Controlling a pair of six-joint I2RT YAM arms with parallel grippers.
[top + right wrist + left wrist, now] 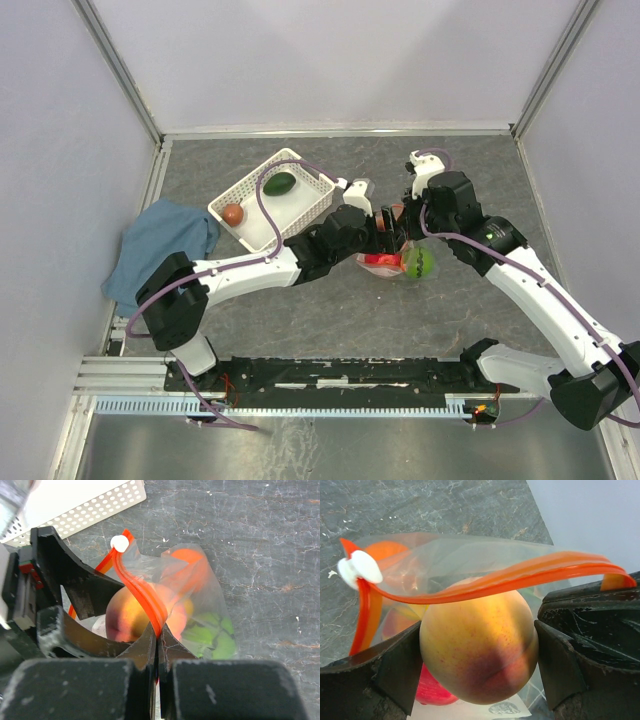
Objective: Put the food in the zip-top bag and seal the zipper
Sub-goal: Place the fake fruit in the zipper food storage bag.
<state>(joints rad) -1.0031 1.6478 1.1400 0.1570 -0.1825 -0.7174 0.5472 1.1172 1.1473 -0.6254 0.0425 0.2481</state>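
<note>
Pinching right gripper [157,636]: clenched on red-orange zipper strip [137,592].
Left gripper [478,647]: grasping yellow-red plastic peach [475,660] at clear bag [470,555] mouth.
Grey table [260,540]: open surface beyond.

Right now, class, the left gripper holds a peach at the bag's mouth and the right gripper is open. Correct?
No: the right gripper is shut on the zipper, as the right wrist view shows. The rest stands.

Yellow-red peach [477,645] gripped between the left gripper's [478,655] two dark fingers [390,677] at lower centre, red-orange zipper [495,581] curving across mid-frame from its white slider [359,568] at left, clear bag [470,554] behind, grey table [420,505] above
</note>
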